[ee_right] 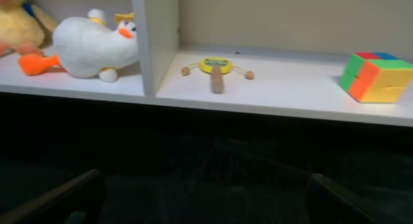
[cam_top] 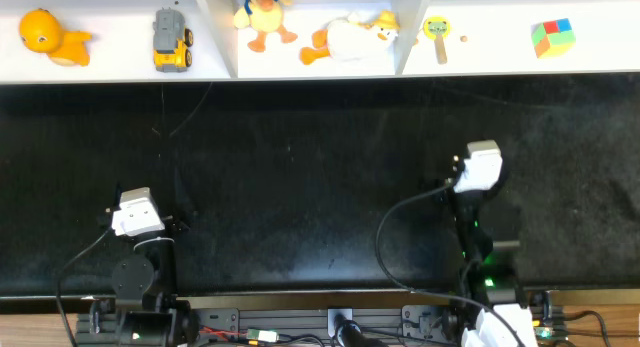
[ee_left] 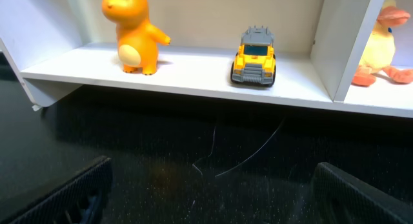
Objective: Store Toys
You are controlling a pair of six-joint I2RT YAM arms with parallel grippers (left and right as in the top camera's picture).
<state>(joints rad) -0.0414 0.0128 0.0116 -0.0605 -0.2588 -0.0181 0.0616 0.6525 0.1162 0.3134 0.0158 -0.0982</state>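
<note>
Top view. One white shelf (cam_top: 320, 69) is running along the upper edge of the frame, split into three compartments, each holding two toys; six toys are sitting in all. Upper left compartment: one orange figure (cam_top: 50, 35) and one yellow truck (cam_top: 171, 39). Middle: one yellow duck plush (cam_top: 264, 17) and one white duck plush (cam_top: 348, 39). Upper right: one rattle drum (cam_top: 437, 32) and one colour cube (cam_top: 553, 37). Two arms are standing over the black table (cam_top: 300, 187): the left arm (cam_top: 135, 215) at lower left, the right arm (cam_top: 480, 169) right of centre and farther up the frame.

Left wrist view. The left claw (ee_left: 213, 198) is hanging over the table with its two fingers spread well apart. The orange figure is standing upright at upper left, the truck near the centre facing the camera, well apart. The yellow duck is showing at the right edge, past a divider.

Right wrist view. The right claw (ee_right: 203, 204) is also gaping wide above the table. Left of the divider the white duck is lying on its side; right of it the rattle is lying flat, with the cube at far right.
</note>
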